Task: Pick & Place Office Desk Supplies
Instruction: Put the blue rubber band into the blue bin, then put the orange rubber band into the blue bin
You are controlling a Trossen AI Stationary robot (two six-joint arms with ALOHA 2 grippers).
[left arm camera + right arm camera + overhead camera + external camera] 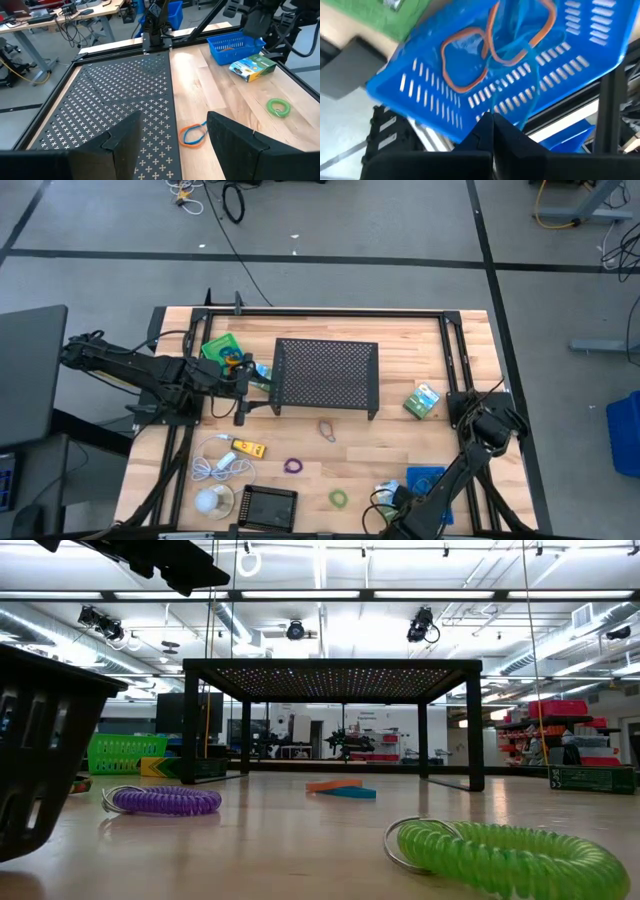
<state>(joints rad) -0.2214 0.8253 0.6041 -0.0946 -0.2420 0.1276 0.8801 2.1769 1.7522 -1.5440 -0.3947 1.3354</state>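
Honestly, the risk sits with the left gripper [243, 387]: its fingers stand wide with nothing between them, hovering beside the black perforated stand [326, 375], high above the table, to the left of an orange-and-blue loop [192, 135]. If it drops slightly off line, I reckon a finger catches the stand's edge or flicks the springy loop away. Other supplies lie scattered: a purple loop [293, 466], a green loop [339, 498], a green-blue packet [422, 400]. The right gripper [492, 129] is pinched shut, holding a thin teal loop, over the blue tray [505, 75], where orange loops already lie.
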